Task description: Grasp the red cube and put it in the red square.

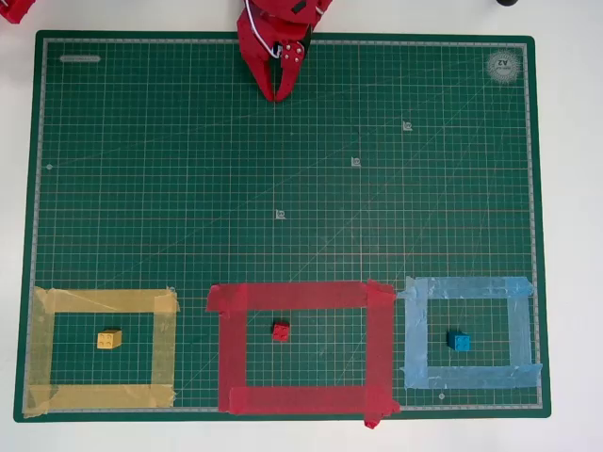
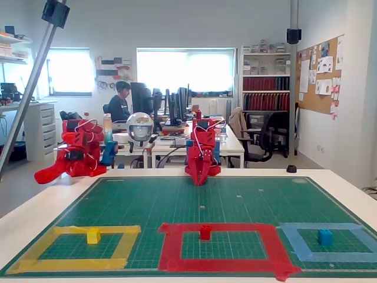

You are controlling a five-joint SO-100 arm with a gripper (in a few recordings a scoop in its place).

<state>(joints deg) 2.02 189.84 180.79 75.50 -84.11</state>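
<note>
Red cube (image 1: 281, 330) rests inside red square (image 1: 301, 348), placement apparently complete; gripper (image 1: 280, 92) parked well apart at the mat's far edge, jaws closed, empty.

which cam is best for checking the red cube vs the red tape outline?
Overhead view. It shows the red cube inside the red square with green mat visible on every side, clear of the tape. The fixed view shows the cube from low in front; the foreshortened outline makes its gap to the far strip hard to judge.
</note>
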